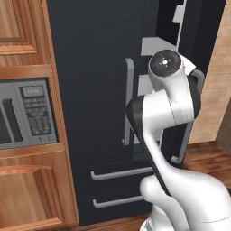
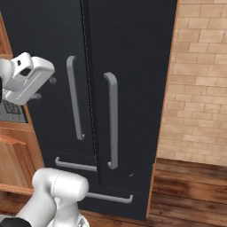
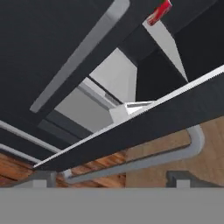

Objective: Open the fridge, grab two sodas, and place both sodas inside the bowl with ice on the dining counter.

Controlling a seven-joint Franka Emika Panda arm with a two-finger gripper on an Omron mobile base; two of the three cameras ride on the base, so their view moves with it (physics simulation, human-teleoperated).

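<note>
The tall matte black double-door fridge [image 2: 128, 66] stands straight ahead with its right door ajar, a red soda can [image 3: 158, 13] showing through the gap. To finish opening well, I would swing that door wide by its long curved grey handle [image 2: 112, 119] before reaching in. The end effector [image 3: 111, 179] is spread wide and holds nothing, out in front of the fridge, well short of that handle.

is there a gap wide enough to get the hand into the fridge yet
Judging by the frames, barely. The right door stands ajar, leaving a narrow slot between its edge and the left door. Through it the hand view shows grey shelves and a red soda. The open gripper sits in free space in front of the fridge, away from the right door's handle.
</note>
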